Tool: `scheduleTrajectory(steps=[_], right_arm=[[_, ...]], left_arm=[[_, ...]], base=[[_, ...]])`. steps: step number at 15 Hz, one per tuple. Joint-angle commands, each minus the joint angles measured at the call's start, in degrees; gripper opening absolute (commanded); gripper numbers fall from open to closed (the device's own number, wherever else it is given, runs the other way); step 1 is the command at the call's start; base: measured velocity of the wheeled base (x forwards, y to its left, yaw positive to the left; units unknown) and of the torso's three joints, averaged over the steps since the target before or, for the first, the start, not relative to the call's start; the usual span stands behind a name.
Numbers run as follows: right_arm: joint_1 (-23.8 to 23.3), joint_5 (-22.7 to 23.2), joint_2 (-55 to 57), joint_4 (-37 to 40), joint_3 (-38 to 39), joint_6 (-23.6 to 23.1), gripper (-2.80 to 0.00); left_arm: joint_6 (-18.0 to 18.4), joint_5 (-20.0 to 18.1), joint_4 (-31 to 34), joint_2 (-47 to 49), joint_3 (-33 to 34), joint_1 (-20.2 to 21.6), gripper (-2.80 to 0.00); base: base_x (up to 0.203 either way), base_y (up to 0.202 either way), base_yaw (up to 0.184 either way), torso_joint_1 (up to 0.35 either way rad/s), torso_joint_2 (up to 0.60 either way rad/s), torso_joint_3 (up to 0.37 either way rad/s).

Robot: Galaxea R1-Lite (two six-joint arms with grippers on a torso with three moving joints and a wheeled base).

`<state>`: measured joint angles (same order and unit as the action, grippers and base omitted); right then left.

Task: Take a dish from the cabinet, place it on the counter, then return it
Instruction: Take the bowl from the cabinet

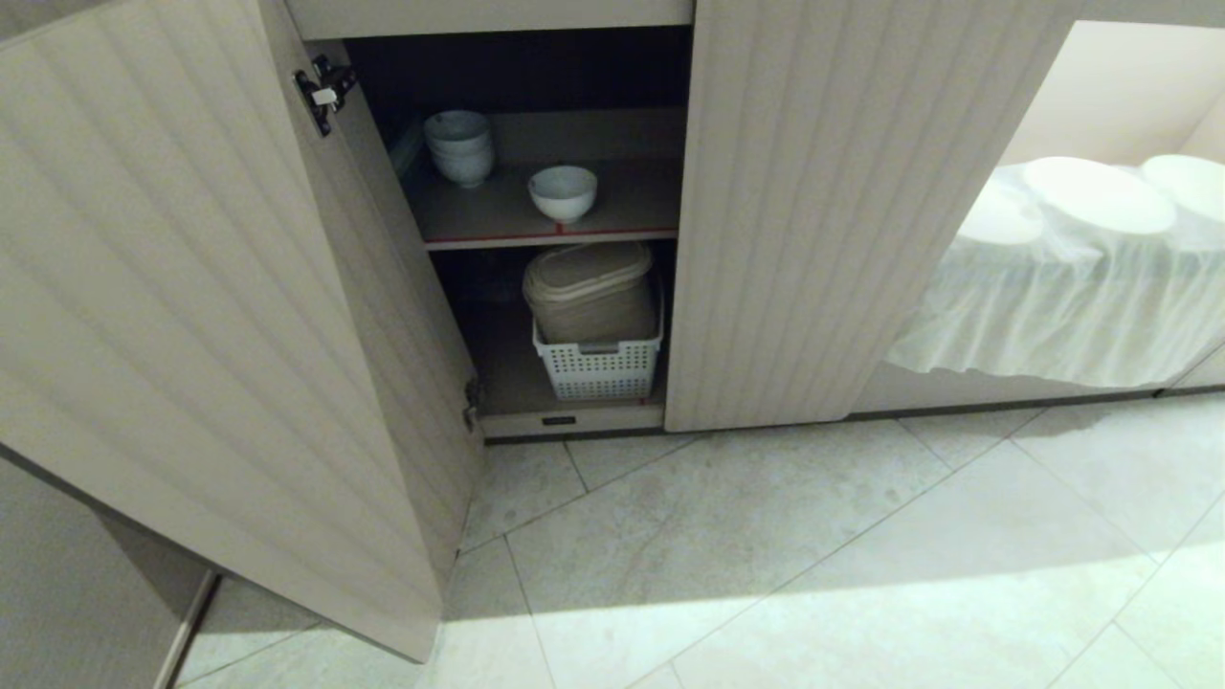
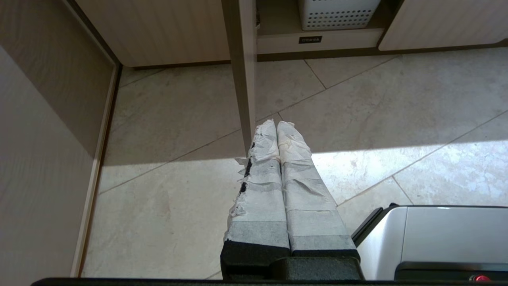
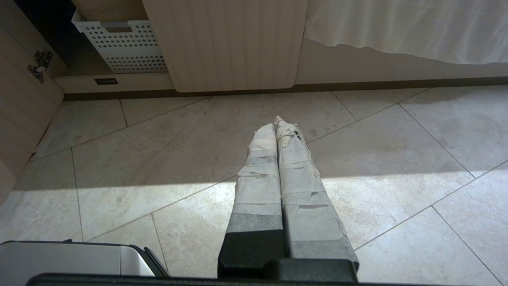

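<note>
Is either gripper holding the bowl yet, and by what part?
No. The left gripper and right gripper are shut on nothing above the floor; the dish sits on the cabinet shelf.

Pale marbled floor tiles (image 1: 813, 555) ran in diagonal seams, with a band of sunlight (image 1: 861, 632) falling across them. To the right, a sheer white cloth (image 1: 1053, 306) draped over rounded shapes.

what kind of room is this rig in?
Most likely a home-style kitchen or a mock-up of one. A low ribbed cabinet stands open with a white bowl and stacked bowls on its shelf, a storage basket sits below, and the floor is tiled.
</note>
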<state>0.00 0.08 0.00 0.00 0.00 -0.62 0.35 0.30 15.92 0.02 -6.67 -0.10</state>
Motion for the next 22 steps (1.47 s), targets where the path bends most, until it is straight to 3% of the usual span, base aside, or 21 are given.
scheduleTrajectory(steps=[1, 13, 22], right_arm=[[0.0, 0.0, 0.0, 0.0, 0.0, -0.1, -2.8], [0.0, 0.0, 0.0, 0.0, 0.0, 0.0, -2.8], [0.0, 0.0, 0.0, 0.0, 0.0, 0.0, -2.8]], left_arm=[[0.0, 0.0, 0.1, 0.0, 0.0, 0.0, -2.8], [-0.1, 0.0, 0.1, 0.0, 0.0, 0.0, -2.8], [-0.1, 0.0, 0.1, 0.0, 0.0, 0.0, -2.8]], base=[[0.0, 0.0, 0.0, 0.0, 0.0, 0.0], [0.0, 0.0, 0.0, 0.0, 0.0, 0.0], [0.001, -0.178, 0.001, 0.004, 0.0, 0.002]])
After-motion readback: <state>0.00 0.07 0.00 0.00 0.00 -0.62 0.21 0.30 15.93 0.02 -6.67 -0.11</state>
